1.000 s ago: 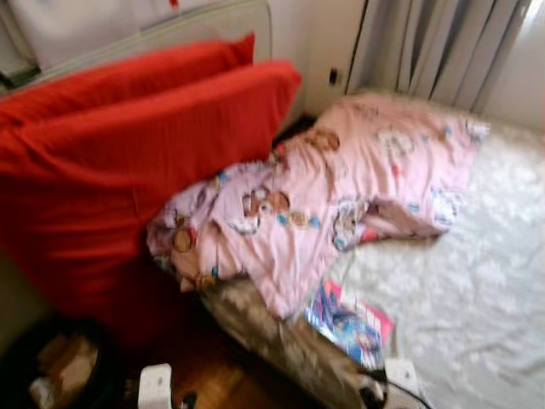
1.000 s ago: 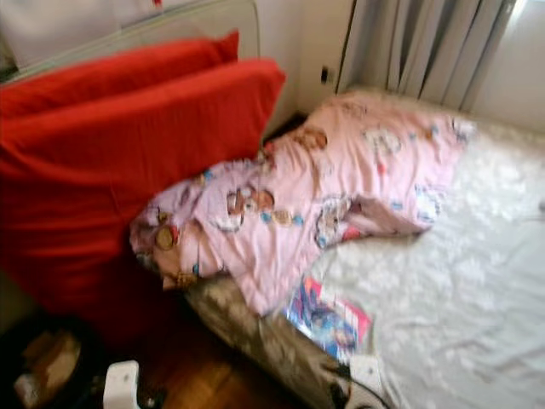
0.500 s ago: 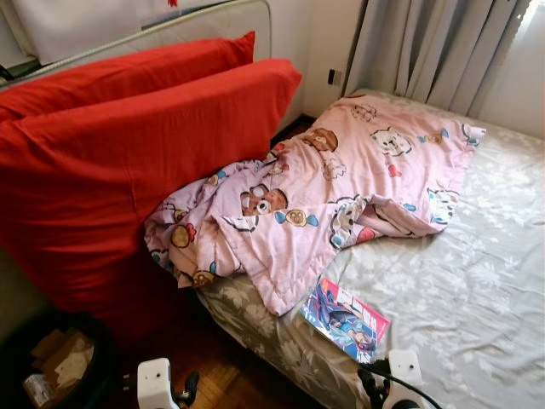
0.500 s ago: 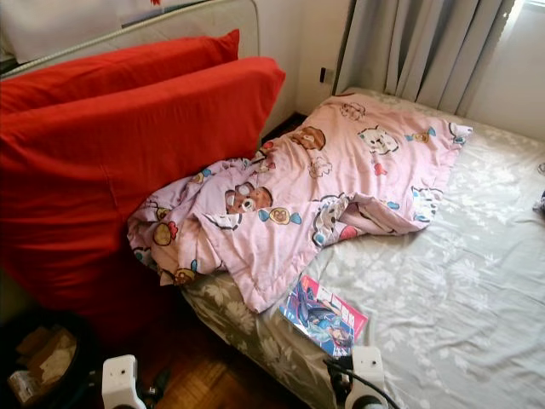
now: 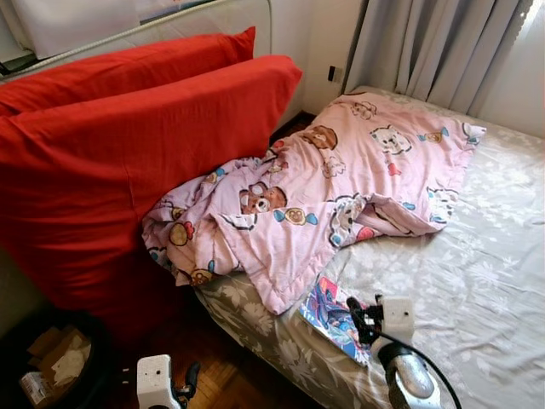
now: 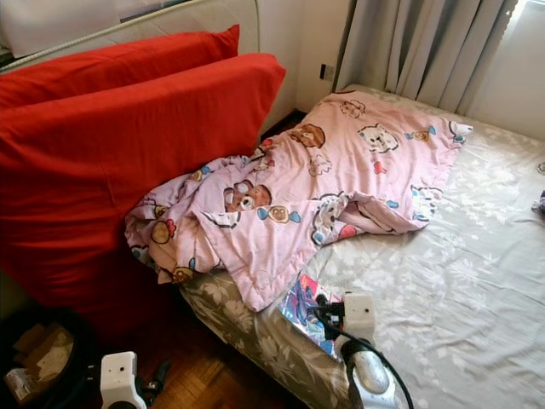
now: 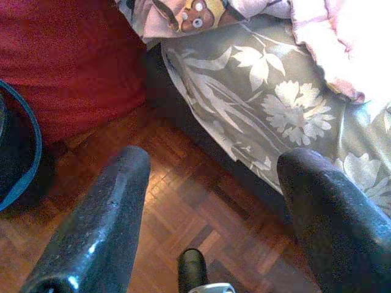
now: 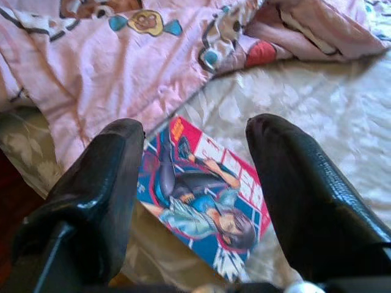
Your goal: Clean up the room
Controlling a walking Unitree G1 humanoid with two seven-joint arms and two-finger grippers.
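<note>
A comic book (image 8: 201, 201) is seen lying flat at the near edge of the bed (image 5: 477, 281), just beside the hem of the pink blanket (image 5: 341, 187). The right end effector (image 8: 195, 183) is held over it with fingers spread wide (nothing gripped), presumably so the book can be picked up. The left end effector (image 7: 208, 201), likewise open, is kept low over the wooden floor (image 7: 183, 207) by the bed's side.

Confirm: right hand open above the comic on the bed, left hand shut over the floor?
Not quite. The left hand is open, fingers spread over the wood floor, per the left wrist view. The rest holds: right hand open above the comic on the bed.
</note>
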